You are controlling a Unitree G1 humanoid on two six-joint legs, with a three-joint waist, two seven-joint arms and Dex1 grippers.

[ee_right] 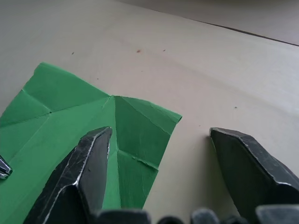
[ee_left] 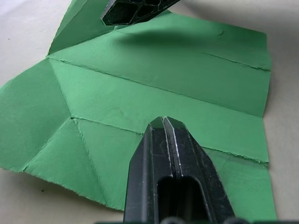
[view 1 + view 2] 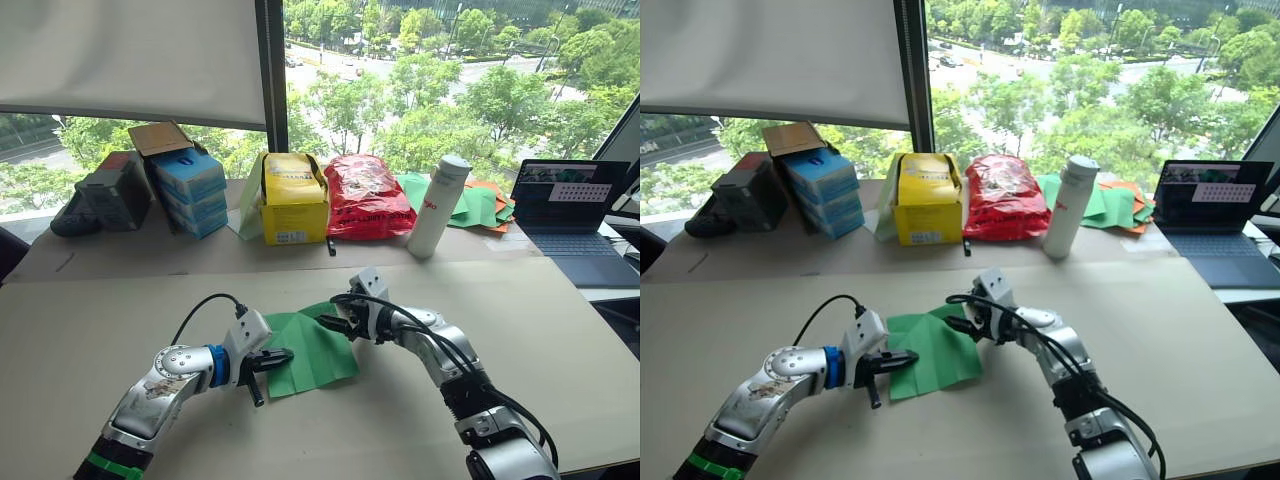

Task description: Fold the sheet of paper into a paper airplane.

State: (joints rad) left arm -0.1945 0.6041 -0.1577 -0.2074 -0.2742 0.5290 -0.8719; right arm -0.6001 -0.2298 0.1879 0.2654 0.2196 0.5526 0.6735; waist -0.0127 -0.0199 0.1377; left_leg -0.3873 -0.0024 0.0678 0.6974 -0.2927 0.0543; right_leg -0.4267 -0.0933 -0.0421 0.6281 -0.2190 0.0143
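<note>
Two pincers work the sheet of paper (image 3: 318, 352) flat on the desk (image 3: 520, 330): our left pincer (image 2: 164, 122), pressed together, pins its left side, while our right pincer (image 1: 161, 135), spread, straddles the far edge, where we should fold along the existing crease.

Office: laptop (image 3: 575, 215), high window (image 3: 450, 80)

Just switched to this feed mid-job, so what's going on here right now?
The robot is folding a green sheet of paper on the table. The left claw, fingers together, presses down on the sheet's near left edge. The right claw is open at the far corner, where a creased flap stands up, one finger over the paper. Creases are in, but the sheet lies mostly spread out, no airplane yet.
</note>
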